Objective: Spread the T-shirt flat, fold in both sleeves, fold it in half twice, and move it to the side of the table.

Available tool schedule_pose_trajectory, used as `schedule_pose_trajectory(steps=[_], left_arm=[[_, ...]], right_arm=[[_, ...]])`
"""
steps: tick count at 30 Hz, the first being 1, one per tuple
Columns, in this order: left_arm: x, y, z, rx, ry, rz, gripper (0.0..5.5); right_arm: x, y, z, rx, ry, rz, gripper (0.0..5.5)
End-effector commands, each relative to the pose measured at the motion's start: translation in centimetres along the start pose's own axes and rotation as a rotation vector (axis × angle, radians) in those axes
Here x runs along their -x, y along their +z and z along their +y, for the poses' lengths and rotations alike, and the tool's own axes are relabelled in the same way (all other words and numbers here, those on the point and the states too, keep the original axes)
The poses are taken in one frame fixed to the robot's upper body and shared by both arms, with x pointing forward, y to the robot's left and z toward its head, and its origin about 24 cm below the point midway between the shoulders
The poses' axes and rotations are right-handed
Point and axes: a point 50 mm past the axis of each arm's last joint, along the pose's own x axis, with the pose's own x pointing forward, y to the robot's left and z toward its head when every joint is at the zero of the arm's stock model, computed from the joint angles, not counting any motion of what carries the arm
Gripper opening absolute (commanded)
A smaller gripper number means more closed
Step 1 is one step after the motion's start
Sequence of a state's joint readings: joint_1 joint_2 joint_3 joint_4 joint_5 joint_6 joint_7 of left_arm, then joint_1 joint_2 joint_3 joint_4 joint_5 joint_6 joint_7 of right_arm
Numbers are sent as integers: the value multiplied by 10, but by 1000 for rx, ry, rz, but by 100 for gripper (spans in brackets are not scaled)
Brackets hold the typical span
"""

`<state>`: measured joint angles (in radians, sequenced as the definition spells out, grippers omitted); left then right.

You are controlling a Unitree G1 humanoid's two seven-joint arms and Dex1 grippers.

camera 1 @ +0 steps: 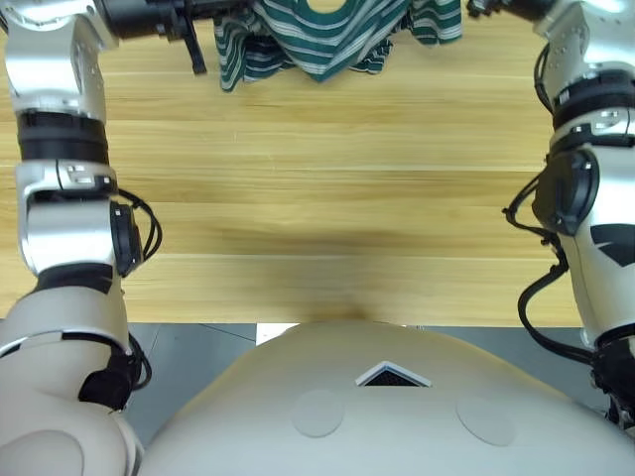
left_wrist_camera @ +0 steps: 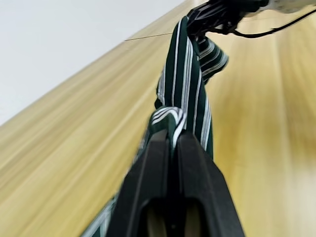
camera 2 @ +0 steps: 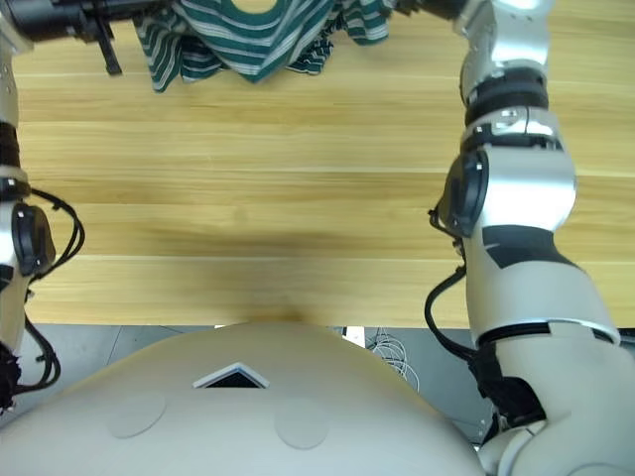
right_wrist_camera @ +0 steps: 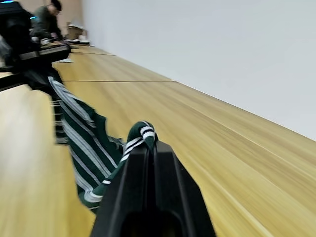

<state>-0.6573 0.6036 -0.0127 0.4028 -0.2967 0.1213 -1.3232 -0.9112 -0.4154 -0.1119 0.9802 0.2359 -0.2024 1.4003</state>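
Left gripper (left_wrist_camera: 173, 140) clamped on a bunch of striped T-shirt (camera 1: 327, 40); right gripper (right_wrist_camera: 148, 145) pinching another bunch. Shirt slung between them at 12 o'clock, far across counter (camera 1: 327, 198), crumpled. Judged: not yet flat; sleeves, both folds, move aside remain.

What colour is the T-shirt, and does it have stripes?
Dark green with thin white stripes. The T-shirt shows best in the left eye view.

the t-shirt (camera 1: 327, 40) was dark green with thin white stripes; the table (camera 1: 327, 198) was pale grained wood; the left gripper (left_wrist_camera: 173, 143) and right gripper (right_wrist_camera: 148, 147) were black.
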Motion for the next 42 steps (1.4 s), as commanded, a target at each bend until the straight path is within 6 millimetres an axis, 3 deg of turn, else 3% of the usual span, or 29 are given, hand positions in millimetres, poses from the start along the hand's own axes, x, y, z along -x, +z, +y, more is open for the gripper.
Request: schedule_pose_trajectory(steps=[1,5,7,11,16,20,22,24,26,31,35,39,42], left_arm=[[38,-1,-72,-31,-160,54,4],[57,-59,-124,-19,-206,345,4],[56,-85,-143,-3,-250,453,4],[59,-115,-175,-17,-314,571,4],[81,-128,-205,52,-311,617,4],[84,-117,-189,24,-221,551,4],[77,-95,-169,-28,-109,424,4],[74,-60,-149,-81,-10,267,4],[79,-44,-156,-109,-35,259,4],[79,-103,-205,-19,-213,522,4],[76,-124,-221,-16,-243,570,4],[64,-99,-190,-74,-91,396,4],[47,-17,-97,-239,333,17,4]], right_arm=[[79,12,77,167,369,170,0],[109,11,122,202,473,309,0],[117,-4,132,196,485,415,0],[135,-39,153,108,497,590,0],[147,-58,175,25,461,579,0],[134,-54,172,34,444,482,0],[127,-38,154,63,376,371,0],[125,-18,140,84,334,260,0],[131,-15,143,86,358,281,0],[136,-65,173,-8,459,517,0],[136,-83,186,-35,488,567,0],[123,-64,168,-4,409,391,0],[86,10,95,203,87,0,0]])
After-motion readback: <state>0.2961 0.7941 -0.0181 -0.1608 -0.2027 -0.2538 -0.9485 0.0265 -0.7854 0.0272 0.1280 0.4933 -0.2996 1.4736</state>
